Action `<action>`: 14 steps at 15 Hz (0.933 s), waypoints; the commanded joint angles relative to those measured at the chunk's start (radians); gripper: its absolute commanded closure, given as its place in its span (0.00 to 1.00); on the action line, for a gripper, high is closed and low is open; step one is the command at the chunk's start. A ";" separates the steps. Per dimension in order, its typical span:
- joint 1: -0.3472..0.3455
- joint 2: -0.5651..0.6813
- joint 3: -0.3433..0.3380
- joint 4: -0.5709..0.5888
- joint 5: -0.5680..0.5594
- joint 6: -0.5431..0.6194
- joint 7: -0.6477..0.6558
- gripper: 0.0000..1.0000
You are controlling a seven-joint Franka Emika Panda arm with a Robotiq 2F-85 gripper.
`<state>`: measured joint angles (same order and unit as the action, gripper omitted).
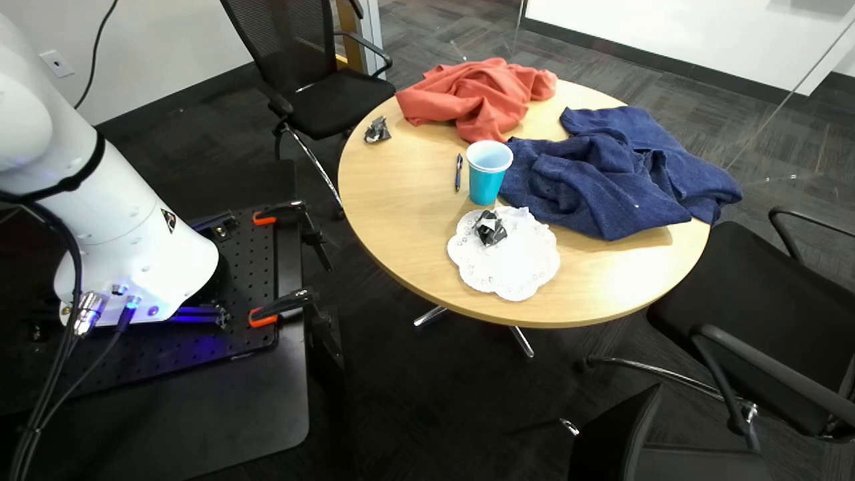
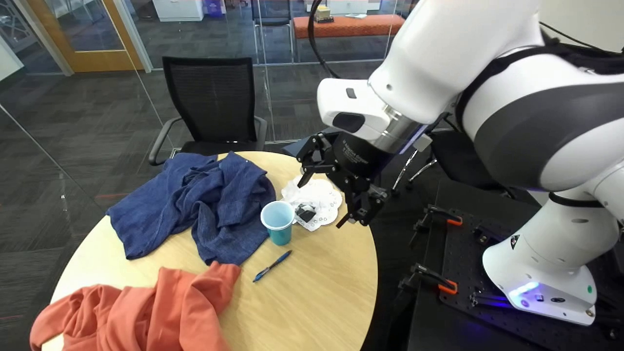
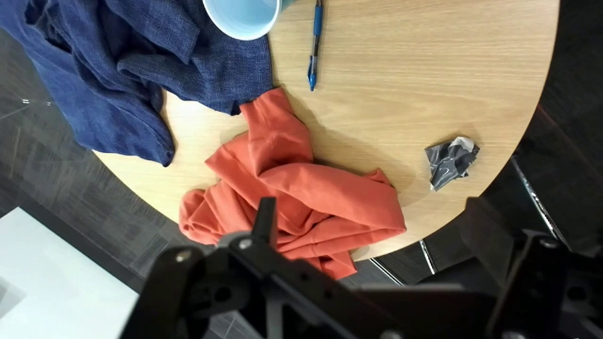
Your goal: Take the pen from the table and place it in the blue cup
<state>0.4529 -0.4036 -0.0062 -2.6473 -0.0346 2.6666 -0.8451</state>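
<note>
the table (image 1: 401, 194) has a smooth, satin wood grain. toward its eleven o'clock in an exterior view lies red cloth (image 1: 477, 97), matt and smooth; toward its three o'clock, blue cloth (image 1: 621, 177), matt, with a rougher, denim-like weave. the doily (image 1: 489, 270), between the table's six and seven o'clock, looks like matt paper. the blue cup (image 1: 485, 184) and the pen (image 3: 315, 44) look like smooth plastic with slight sheen. at three o'clock in the wrist view, a dark scrap (image 3: 451, 161) looks like creased, glossy film. the arm's shell (image 2: 453, 53) is smooth white, its collar (image 2: 397, 132) shiny metal, the gripper (image 2: 322, 202) matt black.
</note>
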 commanded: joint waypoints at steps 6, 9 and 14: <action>-0.047 0.314 0.038 0.161 0.044 0.100 -0.112 0.00; -0.086 0.393 0.077 0.202 0.063 0.121 -0.125 0.00; -0.143 0.386 0.141 0.179 0.036 0.103 -0.090 0.00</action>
<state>0.3565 -0.0187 0.0871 -2.4688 0.0022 2.7692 -0.9370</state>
